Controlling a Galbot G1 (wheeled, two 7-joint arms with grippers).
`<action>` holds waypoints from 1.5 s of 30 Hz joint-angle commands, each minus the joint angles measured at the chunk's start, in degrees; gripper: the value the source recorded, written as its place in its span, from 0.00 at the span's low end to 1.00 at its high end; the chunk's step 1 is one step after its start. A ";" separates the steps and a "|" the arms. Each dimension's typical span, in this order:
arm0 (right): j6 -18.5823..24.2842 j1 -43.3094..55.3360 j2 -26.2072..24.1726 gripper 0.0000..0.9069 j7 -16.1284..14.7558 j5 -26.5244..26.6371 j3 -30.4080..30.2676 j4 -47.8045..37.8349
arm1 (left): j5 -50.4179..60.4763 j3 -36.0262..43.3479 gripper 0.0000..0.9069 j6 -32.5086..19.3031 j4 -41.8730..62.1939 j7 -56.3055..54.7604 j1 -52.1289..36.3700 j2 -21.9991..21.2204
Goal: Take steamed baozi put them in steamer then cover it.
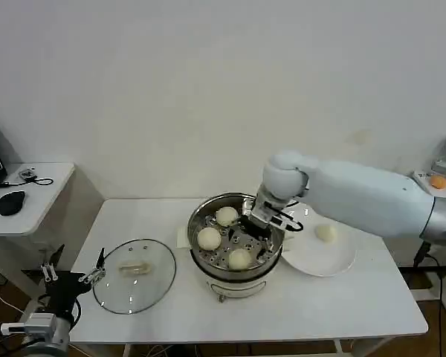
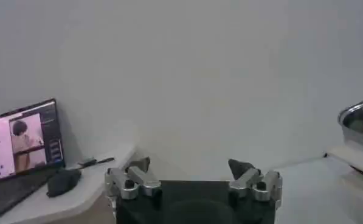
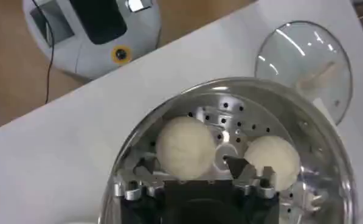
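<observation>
White desk [image 1: 357, 305] carries everything, plain white wall behind; a side table [image 1: 41, 195] with a laptop [image 2: 20, 152] and a mouse [image 1: 11, 202] sits to the robot's left.

Steamer [image 1: 208, 256] stands mid-desk on its white base, perforated tray visible. Three steamed baozi [image 1: 209, 238] lie inside on the tray. A fourth bun [image 1: 325, 233] is apart on the white plate [image 1: 334, 260], just beside the steamer on the robot's right. Cover [image 1: 134, 274] lies flat on the desk to the left of the steamer, handle up, not touching it.

Right gripper [image 1: 259, 223] hangs over the right side of the steamer tray, jaws spread, nothing held; in the right wrist view the right gripper [image 3: 190, 173] sits just above two buns. Left gripper [image 1: 74, 271] is parked high off the desk's left edge, near the cover, jaws open and empty.

Step in hand, as I judge it: loading buns, three of four in. Next move calls for the right arm to lift clear, swing to the plate, close on the last bun and carry it to the free spot on the tray. Then the cover goes on, likely by the left arm.
</observation>
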 commanded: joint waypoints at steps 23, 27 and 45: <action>-17.65 -20.40 -31.53 1.00 7.44 -9.55 26.59 -7.65 | -2.19 3.88 1.00 -0.25 2.56 0.32 -3.13 5.63; -17.33 -26.13 -30.82 1.00 7.66 -10.93 29.87 -11.50 | -2.11 4.26 1.00 -0.26 2.55 0.34 -2.99 5.80; -11.27 -26.98 -7.57 1.00 9.35 -19.56 31.49 -36.84 | -1.98 2.94 1.00 -0.29 2.27 0.33 -1.63 5.00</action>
